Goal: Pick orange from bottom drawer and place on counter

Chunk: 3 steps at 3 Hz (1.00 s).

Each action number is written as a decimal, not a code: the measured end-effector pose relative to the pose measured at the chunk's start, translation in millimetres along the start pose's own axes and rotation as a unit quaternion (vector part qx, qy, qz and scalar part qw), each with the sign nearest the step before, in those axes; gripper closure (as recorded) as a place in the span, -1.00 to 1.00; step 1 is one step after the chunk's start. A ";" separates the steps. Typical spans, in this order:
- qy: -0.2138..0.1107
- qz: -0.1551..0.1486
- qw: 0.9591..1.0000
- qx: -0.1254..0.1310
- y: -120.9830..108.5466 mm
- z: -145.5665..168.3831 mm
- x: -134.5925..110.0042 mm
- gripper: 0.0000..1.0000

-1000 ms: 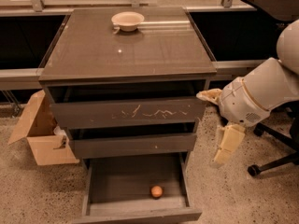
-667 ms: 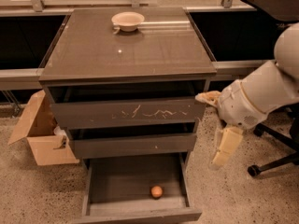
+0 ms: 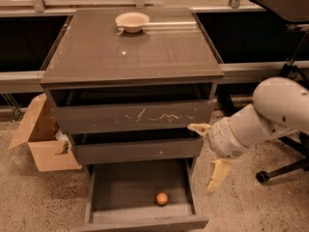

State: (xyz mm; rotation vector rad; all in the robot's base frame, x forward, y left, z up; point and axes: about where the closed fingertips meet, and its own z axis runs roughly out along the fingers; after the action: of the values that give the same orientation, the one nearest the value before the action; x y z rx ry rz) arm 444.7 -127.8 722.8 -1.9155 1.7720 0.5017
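Note:
The orange (image 3: 161, 198) lies on the grey floor of the bottom drawer (image 3: 126, 185), which is pulled out, near its front right. My gripper (image 3: 208, 152) is open and empty, with its cream fingers (image 3: 217, 175) spread wide. It hangs just right of the cabinet at the height of the middle drawer, above and to the right of the orange. The glossy counter (image 3: 145, 52) on top of the cabinet is well above the gripper.
A cream bowl (image 3: 132, 21) stands at the back of the counter. The scratched top drawer front (image 3: 133, 116) and the middle drawer are slightly ajar. A cardboard box (image 3: 42, 141) sits on the floor to the left. An office chair base (image 3: 282, 170) and a black desk (image 3: 282, 4) are to the right.
My gripper has moved down and a little to the left, closer to the open bottom drawer. The orange and the drawers have not moved.

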 end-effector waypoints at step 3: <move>-0.049 0.035 0.996 -0.059 3.3 138.0 75.0 -1.00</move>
State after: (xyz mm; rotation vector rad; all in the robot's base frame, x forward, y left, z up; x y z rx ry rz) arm 456.0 -110.2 567.2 -1.8776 1.7857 0.7285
